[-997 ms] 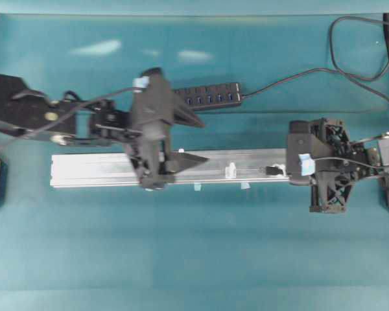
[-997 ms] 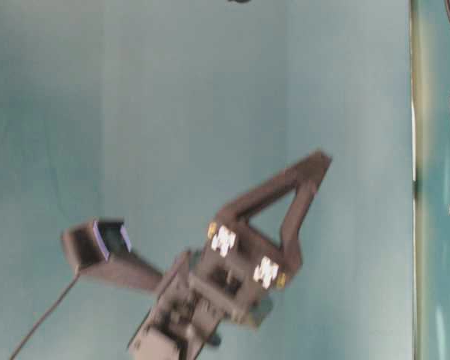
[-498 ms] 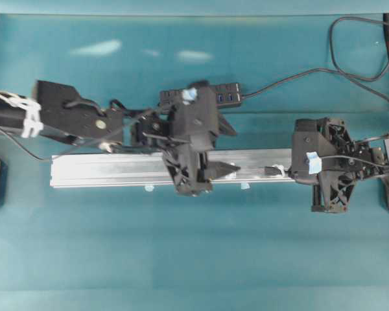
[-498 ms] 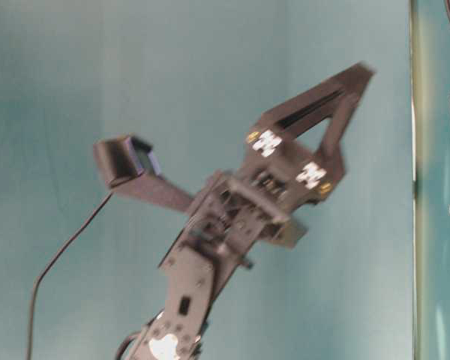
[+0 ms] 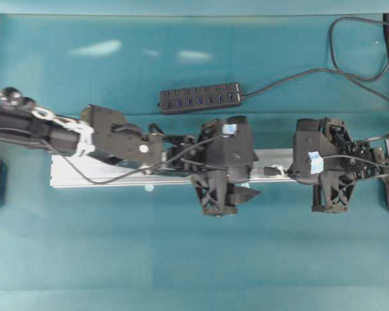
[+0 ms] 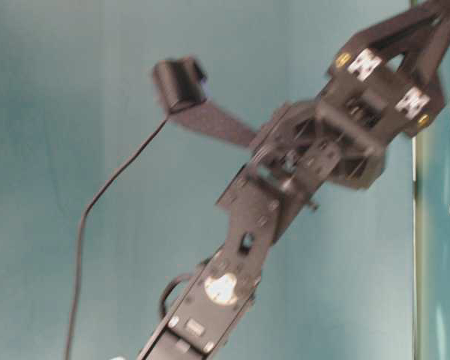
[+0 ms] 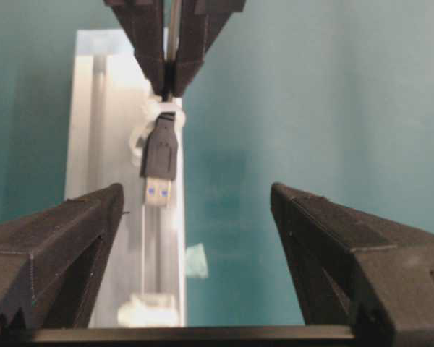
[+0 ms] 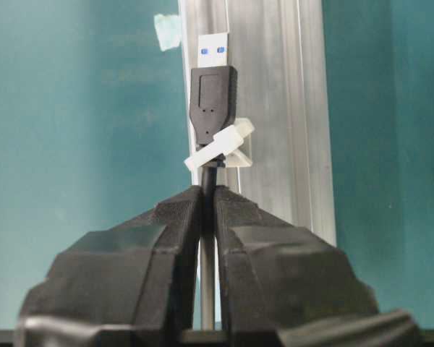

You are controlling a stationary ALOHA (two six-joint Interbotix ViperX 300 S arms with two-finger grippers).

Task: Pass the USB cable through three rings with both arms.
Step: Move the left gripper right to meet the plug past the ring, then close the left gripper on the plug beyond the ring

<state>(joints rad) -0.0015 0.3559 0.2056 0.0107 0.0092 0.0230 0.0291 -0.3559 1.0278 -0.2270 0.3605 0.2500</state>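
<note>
My right gripper [image 8: 208, 210] was pinched on the USB cable [image 8: 215, 101], plug poking thru a ring [image 8: 218, 147] on the rail [image 8: 275, 108]. My left gripper [image 7: 195, 217] was spread wide, facing the plug w/ a gap between.

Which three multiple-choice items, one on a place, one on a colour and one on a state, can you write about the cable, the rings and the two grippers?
1. Where is the USB plug?
A. Just past a ring on the rail
B. In the hub
C. On the cloth

2. What colour is the inside of the plug's metal tip?
A. Red
B. Blue
C. Yellow

3. How do the jaws of the left gripper stand?
A. Shut on the plug
B. Shut on nothing
C. Open, facing the plug

Key: 1 A, the cord runs through the loop; 2 B, blue shows in both wrist views; 3 C, while the right gripper pinches the cord.
</note>
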